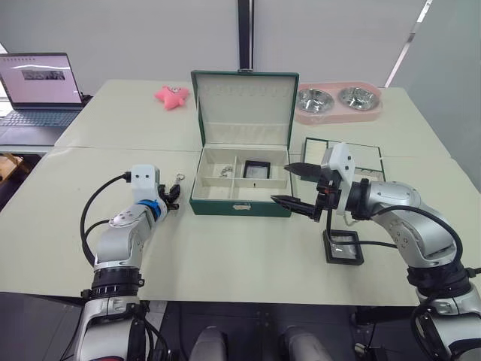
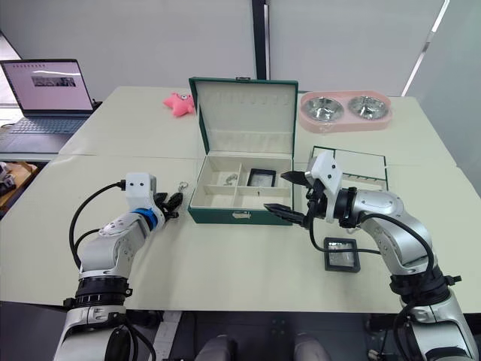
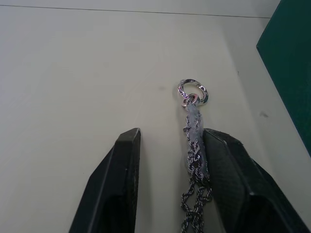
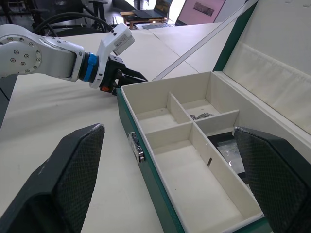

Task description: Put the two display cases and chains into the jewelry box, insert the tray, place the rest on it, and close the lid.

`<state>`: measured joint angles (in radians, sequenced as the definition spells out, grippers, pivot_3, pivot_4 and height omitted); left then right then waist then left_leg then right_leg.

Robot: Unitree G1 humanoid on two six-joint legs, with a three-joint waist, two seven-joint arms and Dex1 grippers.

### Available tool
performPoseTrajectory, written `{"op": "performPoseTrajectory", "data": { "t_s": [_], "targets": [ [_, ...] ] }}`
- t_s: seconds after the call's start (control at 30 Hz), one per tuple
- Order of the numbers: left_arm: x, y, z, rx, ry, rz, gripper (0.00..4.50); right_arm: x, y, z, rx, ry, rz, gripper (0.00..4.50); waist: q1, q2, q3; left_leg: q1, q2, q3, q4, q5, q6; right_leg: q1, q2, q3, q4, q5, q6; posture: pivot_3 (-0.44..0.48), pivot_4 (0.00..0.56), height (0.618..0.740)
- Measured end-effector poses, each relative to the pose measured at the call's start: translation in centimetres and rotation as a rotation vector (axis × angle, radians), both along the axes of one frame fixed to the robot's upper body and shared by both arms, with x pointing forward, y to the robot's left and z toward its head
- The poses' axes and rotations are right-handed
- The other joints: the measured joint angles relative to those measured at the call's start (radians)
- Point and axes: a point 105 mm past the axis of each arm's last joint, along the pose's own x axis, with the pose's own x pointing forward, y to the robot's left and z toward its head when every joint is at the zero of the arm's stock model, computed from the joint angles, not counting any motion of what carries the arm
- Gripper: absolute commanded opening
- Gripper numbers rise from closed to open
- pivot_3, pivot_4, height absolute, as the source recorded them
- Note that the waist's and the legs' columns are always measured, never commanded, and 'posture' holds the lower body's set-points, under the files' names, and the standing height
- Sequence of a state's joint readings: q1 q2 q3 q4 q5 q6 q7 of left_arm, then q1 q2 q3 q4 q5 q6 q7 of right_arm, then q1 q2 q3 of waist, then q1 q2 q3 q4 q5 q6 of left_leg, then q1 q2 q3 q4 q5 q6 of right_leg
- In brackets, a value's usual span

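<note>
i see the jewelry box (image 1: pixel 240 184) at table centre, lid (image 1: pixel 243 109) standing upright. behind it: pink plush (image 1: pixel 171 96) on the left, pink double pet bowl (image 1: pixel 339 102) on the right, laptop (image 1: pixel 41 86) far left. tray (image 1: pixel 361 159) sits right of the box, partly hidden by my right arm. one display case (image 1: pixel 257 169) is in the box's back right compartment, a chain (image 1: pixel 225 171) in the back left; the other display case (image 1: pixel 343 247) lies on the table under my right forearm.

right gripper (image 1: pixel 294 185) hovers off the box's right front corner, fingers spread wide, empty; its wrist view looks into the compartments, both front ones bare.

left gripper (image 1: pixel 170 196) is low on the table just left of the box. its wrist view shows fingers (image 3: pixel 116 189) apart, a second chain (image 3: pixel 194 145) lying against the inside of one, ring end on the table; not pinched.
</note>
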<state>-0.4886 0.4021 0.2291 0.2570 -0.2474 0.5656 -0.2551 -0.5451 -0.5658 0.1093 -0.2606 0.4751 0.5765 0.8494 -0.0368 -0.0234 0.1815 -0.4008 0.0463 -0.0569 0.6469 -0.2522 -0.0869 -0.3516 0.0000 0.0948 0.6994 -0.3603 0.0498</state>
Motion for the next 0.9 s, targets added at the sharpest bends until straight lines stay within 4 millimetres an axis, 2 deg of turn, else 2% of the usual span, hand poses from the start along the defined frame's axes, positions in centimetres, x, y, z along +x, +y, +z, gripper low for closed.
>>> {"op": "performPoseTrajectory", "data": {
  "t_s": [0.1,0.13,0.7,0.77,0.9],
  "targets": [
    [0.1,-0.2,0.0,-0.004,0.001,-0.012,0.10,0.0,0.0,0.0,0.001,0.000,0.001,4.50,0.001,0.000,0.000,0.000,0.000,0.000,0.000,0.000,0.000,0.000,0.000,0.000,0.000,0.000,0.000,0.000,0.150,0.740],
    [0.1,-0.2,0.0,-0.005,0.001,-0.014,0.02,0.0,0.0,0.0,0.002,0.000,0.000,4.50,0.001,0.000,0.000,0.000,0.000,0.000,0.000,0.000,0.000,0.000,0.000,0.000,0.000,0.000,0.000,0.000,0.150,0.740],
    [-0.2,-0.5,0.3,-0.012,-0.011,-0.032,0.02,0.0,0.2,0.7,0.021,-0.013,0.009,4.50,0.001,0.000,0.000,0.000,0.000,0.000,0.000,0.000,0.000,-0.001,0.000,0.000,0.000,0.000,0.000,0.000,0.150,0.740],
    [-0.5,-0.9,1.1,-0.010,-0.020,-0.047,0.02,0.0,0.3,1.2,0.027,-0.026,0.017,4.50,0.001,0.000,0.000,-0.001,0.000,0.000,0.000,0.000,0.000,-0.001,0.000,0.000,0.000,0.000,0.000,0.000,0.150,0.740],
    [-1.2,-1.4,4.5,0.037,-0.085,-0.081,0.02,0.0,0.4,1.6,0.042,-0.031,0.025,4.50,0.002,0.000,0.000,-0.001,0.000,0.000,0.000,0.000,0.000,-0.001,0.000,0.000,-0.001,0.000,0.000,0.000,0.150,0.740]
  ]
}}
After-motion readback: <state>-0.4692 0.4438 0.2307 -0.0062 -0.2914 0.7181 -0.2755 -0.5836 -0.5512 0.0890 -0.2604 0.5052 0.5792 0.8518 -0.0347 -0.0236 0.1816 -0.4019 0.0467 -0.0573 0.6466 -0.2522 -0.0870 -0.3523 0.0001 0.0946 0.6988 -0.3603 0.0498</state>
